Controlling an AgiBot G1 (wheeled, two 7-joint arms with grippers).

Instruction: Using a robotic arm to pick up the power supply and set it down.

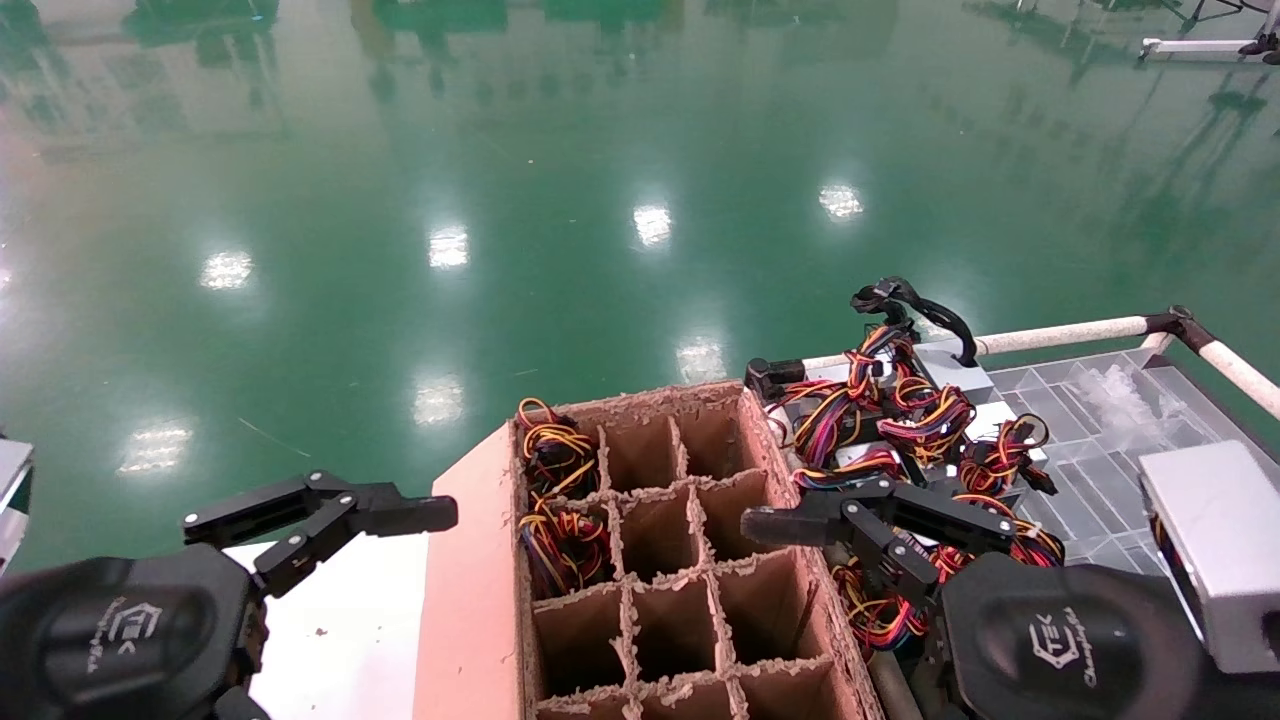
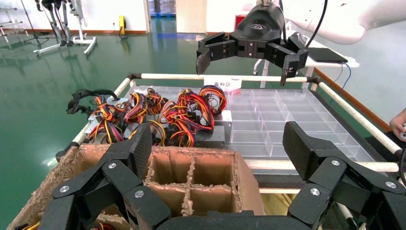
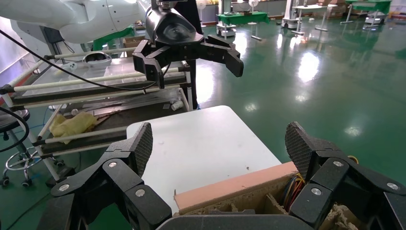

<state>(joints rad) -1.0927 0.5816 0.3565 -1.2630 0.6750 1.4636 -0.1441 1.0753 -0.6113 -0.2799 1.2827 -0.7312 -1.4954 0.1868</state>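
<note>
Hovering released, right claw [image 1: 800, 525] over wire heap, left claw [image 1: 330, 510] released, "TEK" housings.

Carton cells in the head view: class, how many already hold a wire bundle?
2. Both lie in the carton's left column: one wire bundle in the far corner cell, one in the cell just nearer. The nearest cells are cut off, so more may be hidden.

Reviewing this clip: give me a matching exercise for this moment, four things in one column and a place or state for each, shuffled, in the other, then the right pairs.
Things:
1. left gripper
2. right gripper
3. cardboard carton
4. power supplies

Places or states:
A. heaped with coloured wires on the clear tray
B. open, over the white table
C. gridded, wire bundles in two left-hand cells
D. open, above the heap beside the carton's right wall

Pairs: 1-B, 2-D, 3-C, 4-A
</note>
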